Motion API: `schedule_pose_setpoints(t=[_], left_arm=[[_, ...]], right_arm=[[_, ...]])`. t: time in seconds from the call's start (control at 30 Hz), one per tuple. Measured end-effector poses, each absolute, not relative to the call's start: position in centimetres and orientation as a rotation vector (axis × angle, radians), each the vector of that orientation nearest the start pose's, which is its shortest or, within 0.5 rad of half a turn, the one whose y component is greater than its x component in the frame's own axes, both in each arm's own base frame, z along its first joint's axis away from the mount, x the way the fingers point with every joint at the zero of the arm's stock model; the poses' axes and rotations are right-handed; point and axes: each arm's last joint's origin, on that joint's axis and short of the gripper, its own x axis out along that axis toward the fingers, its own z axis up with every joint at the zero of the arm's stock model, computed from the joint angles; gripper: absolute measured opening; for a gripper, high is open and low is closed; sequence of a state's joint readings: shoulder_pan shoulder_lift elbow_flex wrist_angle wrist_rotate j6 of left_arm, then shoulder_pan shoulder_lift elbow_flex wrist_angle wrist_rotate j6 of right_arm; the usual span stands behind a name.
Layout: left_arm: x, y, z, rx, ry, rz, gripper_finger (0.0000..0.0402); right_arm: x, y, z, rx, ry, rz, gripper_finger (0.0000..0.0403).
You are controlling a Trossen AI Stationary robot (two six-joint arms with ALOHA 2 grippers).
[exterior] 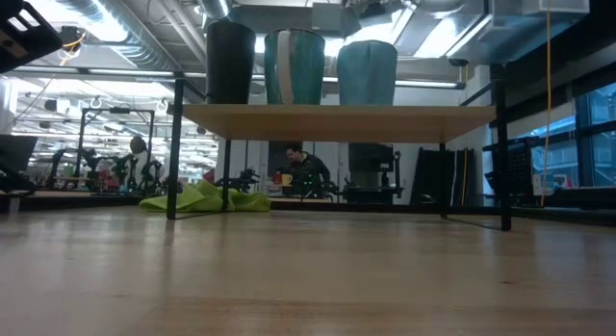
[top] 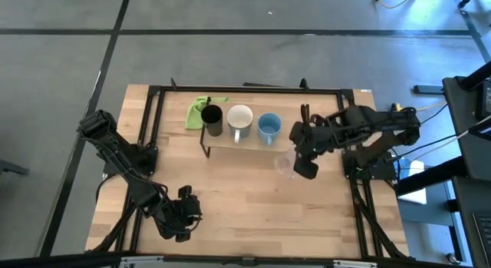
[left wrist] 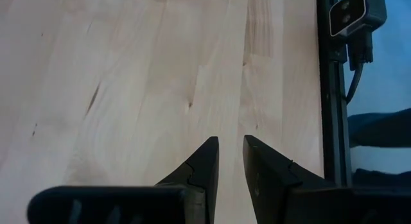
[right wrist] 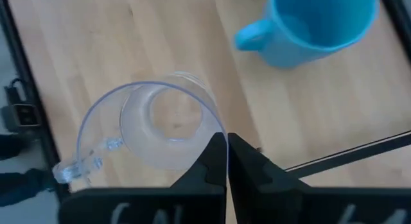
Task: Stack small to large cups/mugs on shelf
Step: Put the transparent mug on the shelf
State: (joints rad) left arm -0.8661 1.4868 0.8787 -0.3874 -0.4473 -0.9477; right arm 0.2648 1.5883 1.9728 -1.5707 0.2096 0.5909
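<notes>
On the low light-wood shelf on thin black legs (top: 249, 145), near the worktop's far edge, three vessels stand upright in a row: a black cup (top: 212, 119) toward the left, a white handled mug (top: 239, 120) in the middle and a light blue handled mug (top: 268, 128) toward the right. A crumpled green cloth (top: 198, 111) lies just beside the black cup, toward the far left corner of the worktop.

The right gripper (right wrist: 227, 153) hangs just off the shelf's right end, nearer the worktop's right edge, with its fingers pinched shut on the rim of a clear transparent handled cup (right wrist: 154, 124). The cup is upright, just beside the blue mug but apart from it; its base is clear of the wooden tabletop (top: 245, 203).

The left gripper (left wrist: 230, 161) waits near the front edge, toward the left corner, over bare wood, its fingers nearly together with a narrow gap and nothing between them.
</notes>
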Motion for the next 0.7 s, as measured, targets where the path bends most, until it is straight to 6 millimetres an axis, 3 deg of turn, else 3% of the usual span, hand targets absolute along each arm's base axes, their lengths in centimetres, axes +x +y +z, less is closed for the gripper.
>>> schedule_pose_setpoints(t=[0.17, 0.4, 0.7], left_arm=[[19.4, -20.9, 19.7, -0.321, 0.87, 0.042, 0.0066], [19.4, -20.9, 19.7, -0.342, 0.87, 0.051, 0.0066], [20.0, -20.2, 19.7, -0.326, 0.88, 0.06, 0.0066]], right_arm=[[25.6, 4.1, 42.1, 0.239, 1.129, -0.345, 0.0003], [22.9, 2.7, 38.8, 0.292, 1.249, -0.427, 0.0006], [22.1, 2.0, 39.5, 0.256, 1.214, -0.415, 0.0008]])
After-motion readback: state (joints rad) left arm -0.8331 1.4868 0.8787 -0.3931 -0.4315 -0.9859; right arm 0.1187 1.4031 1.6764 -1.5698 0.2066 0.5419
